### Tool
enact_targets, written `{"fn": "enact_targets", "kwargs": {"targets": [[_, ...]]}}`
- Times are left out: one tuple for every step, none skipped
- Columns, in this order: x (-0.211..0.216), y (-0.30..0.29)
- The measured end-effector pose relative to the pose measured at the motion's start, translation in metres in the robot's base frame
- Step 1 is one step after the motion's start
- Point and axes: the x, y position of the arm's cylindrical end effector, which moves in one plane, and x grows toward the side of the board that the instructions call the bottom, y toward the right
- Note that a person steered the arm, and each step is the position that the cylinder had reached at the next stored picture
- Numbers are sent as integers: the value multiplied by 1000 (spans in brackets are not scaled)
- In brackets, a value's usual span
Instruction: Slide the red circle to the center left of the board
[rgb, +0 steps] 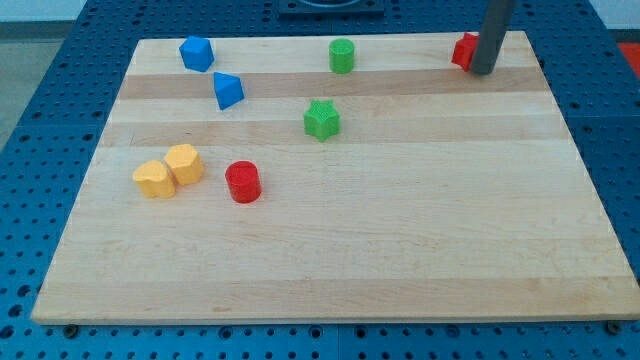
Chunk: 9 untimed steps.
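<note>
The red circle (243, 182) is a short red cylinder on the wooden board (400, 250), left of the middle. My tip (483, 71) is at the view's top right, far from the red circle. It stands just right of a red star (463, 50), partly hiding it.
Two yellow blocks (153, 180) (185, 163) sit side by side just left of the red circle. A blue block (197, 53) and a blue triangular block (228, 91) lie at the top left. A green cylinder (342, 56) and a green star (321, 119) lie near top centre.
</note>
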Motion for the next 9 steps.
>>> {"fn": "enact_targets", "kwargs": {"targets": [[31,0],[76,-1],[112,-20],[122,-51],[129,-87],[139,-123],[145,-159],[168,-186],[199,-214]]}}
